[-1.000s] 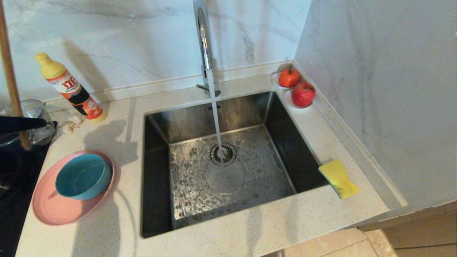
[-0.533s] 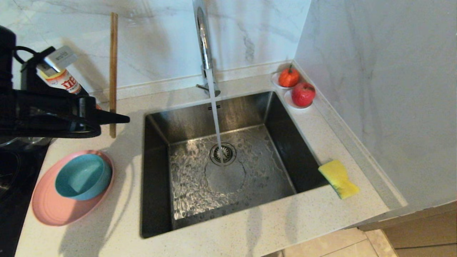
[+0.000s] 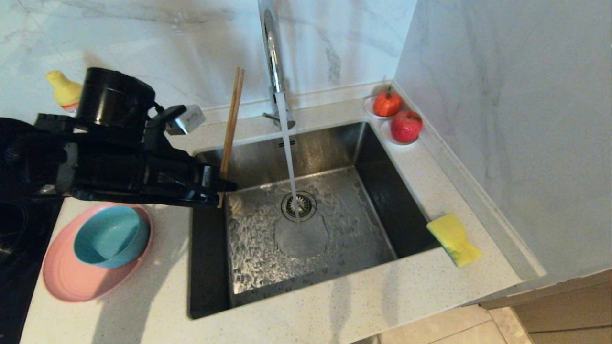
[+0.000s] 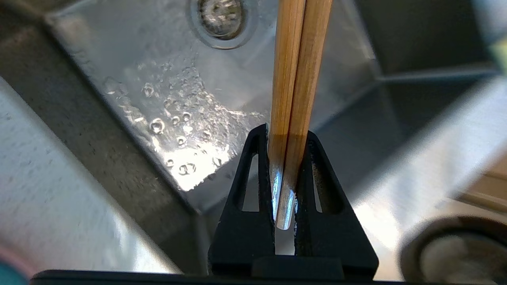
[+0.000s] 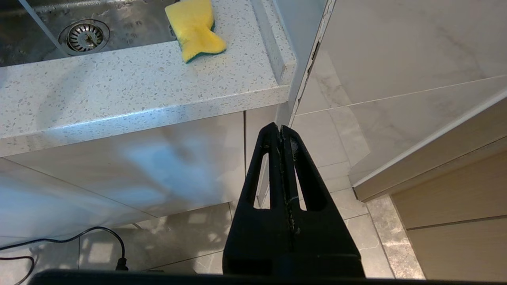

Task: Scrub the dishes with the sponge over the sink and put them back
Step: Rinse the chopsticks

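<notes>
Left gripper swung over sink's left rim, clenched on chopsticks, right gripper clenched.

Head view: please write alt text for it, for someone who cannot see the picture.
The left claw holds a pair of wooden chopsticks upright over the sink, where the faucet is running. A teal bowl sits on a pink plate on the counter's left; a yellow sponge lies right.

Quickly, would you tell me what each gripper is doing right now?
Left gripper: shut on the chopsticks, above the sink.
Right gripper: shut, empty.
</notes>
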Controlling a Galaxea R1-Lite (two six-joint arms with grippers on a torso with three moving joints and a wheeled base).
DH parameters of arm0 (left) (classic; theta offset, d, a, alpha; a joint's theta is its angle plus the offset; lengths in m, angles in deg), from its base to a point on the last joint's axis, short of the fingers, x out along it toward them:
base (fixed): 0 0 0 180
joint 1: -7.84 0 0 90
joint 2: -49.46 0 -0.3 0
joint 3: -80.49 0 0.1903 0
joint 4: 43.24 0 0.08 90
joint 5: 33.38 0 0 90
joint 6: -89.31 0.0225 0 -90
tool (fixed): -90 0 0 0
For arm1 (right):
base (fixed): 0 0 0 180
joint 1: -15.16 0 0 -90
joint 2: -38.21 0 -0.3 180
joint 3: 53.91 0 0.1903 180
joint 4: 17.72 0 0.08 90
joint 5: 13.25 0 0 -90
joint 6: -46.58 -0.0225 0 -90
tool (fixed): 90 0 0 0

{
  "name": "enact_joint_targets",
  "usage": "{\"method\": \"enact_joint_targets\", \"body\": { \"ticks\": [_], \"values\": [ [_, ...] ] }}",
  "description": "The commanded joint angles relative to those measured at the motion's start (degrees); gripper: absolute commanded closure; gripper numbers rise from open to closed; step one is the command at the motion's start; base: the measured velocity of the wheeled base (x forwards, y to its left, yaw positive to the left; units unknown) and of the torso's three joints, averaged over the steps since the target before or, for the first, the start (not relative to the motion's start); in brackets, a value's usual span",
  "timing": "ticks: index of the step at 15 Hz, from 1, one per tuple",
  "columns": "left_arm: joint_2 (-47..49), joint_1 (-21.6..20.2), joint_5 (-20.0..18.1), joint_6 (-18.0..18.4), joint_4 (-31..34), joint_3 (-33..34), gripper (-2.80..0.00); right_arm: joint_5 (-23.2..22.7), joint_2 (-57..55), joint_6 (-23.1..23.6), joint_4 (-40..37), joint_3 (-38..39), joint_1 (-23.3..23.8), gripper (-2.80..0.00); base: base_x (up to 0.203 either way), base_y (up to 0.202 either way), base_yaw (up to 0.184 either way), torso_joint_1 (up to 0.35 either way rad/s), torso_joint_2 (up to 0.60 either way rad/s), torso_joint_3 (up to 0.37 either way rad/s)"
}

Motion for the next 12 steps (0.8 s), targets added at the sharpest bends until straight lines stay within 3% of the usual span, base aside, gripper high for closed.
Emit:
{"method": "enact_joint_targets", "body": {
  "ticks": [1,5,8,12],
  "values": [
    [4.5,0.7,0.9,-0.1,-3.4,2.9,0.0,0.0,-0.1,0.0,0.0,0.0,0.0,0.0,0.0,0.0,0.0,0.0,0.0,0.0],
    [7.3,4.6,1.2,-0.7,-4.5,5.1,0.0,0.0,-0.1,0.0,0.0,0.0,0.0,0.0,0.0,0.0,0.0,0.0,0.0,0.0],
    [9.7,8.0,3.6,-1.5,-10.6,6.4,0.0,0.1,-0.1,0.0,0.0,0.0,0.0,0.0,0.0,0.0,0.0,0.0,0.0,0.0],
    [10.1,8.7,5.9,-1.7,-11.9,6.7,0.0,0.0,-0.1,0.0,0.0,0.0,0.0,0.0,0.0,0.0,0.0,0.0,0.0,0.0]
  ]
}}
